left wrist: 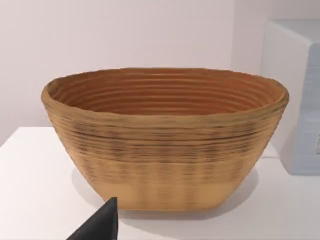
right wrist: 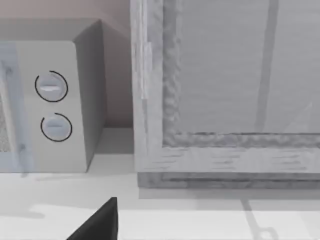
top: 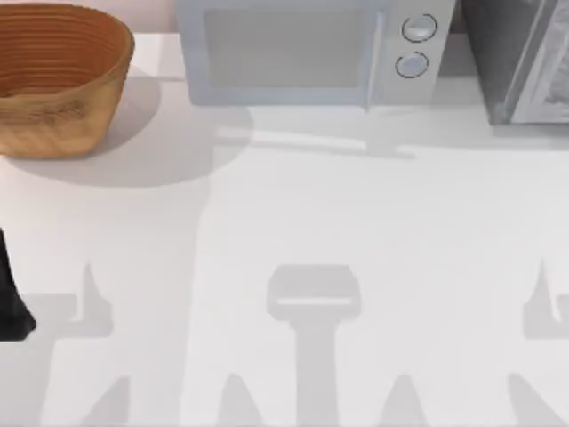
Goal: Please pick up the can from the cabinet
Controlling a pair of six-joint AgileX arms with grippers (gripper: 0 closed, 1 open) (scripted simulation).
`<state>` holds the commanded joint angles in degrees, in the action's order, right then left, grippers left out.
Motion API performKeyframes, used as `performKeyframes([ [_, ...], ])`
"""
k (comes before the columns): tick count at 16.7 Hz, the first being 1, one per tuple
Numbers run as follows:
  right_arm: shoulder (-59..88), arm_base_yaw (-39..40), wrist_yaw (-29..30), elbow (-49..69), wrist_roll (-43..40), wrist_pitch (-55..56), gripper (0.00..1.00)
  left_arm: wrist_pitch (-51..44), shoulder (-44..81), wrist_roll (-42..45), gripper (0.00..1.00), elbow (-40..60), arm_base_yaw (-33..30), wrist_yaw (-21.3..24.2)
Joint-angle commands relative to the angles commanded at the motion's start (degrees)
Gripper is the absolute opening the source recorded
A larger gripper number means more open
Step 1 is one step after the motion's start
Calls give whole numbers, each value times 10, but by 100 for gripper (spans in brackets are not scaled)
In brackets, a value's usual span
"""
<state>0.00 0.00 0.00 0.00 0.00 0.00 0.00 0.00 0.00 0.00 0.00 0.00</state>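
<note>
Tool state on either arm I cannot tell. Left arm (top: 12,302) sits at the tabletop's (top: 284,231) left edge, facing the woven basket (left wrist: 165,140). Going right: the microwave (top: 302,49), then the cabinet (top: 520,58) at the far right, door closed.

The surface (top: 293,222) is white and smooth. Three things stand on it, all along the far edge. At the far left there is a brown woven basket (top: 58,76). In the middle stands a pale microwave (top: 311,49) with two round knobs on its right side. At the far right is the cabinet (top: 520,58), dark grey and speckled, with a light grey door frame. The microwave and the cabinet are near each other but apart. Grey shadows lie on the near part of the surface.
</note>
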Motion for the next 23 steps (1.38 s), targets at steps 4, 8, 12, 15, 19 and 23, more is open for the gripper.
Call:
performKeyframes([
  [4,15,2,3,18,0,-4,100,0,0,0,100,0,0,0],
  [8,102,13,17,126,2,-29,100,0,0,0,100,0,0,0],
  [12,245,34,37,306,3,-75,100,0,0,0,100,0,0,0],
  [15,369,52,54,467,5,-115,100,0,0,0,100,0,0,0],
  [19,531,76,77,683,6,-168,100,0,0,0,100,0,0,0],
  [23,664,94,96,866,8,-210,100,0,0,0,100,0,0,0],
])
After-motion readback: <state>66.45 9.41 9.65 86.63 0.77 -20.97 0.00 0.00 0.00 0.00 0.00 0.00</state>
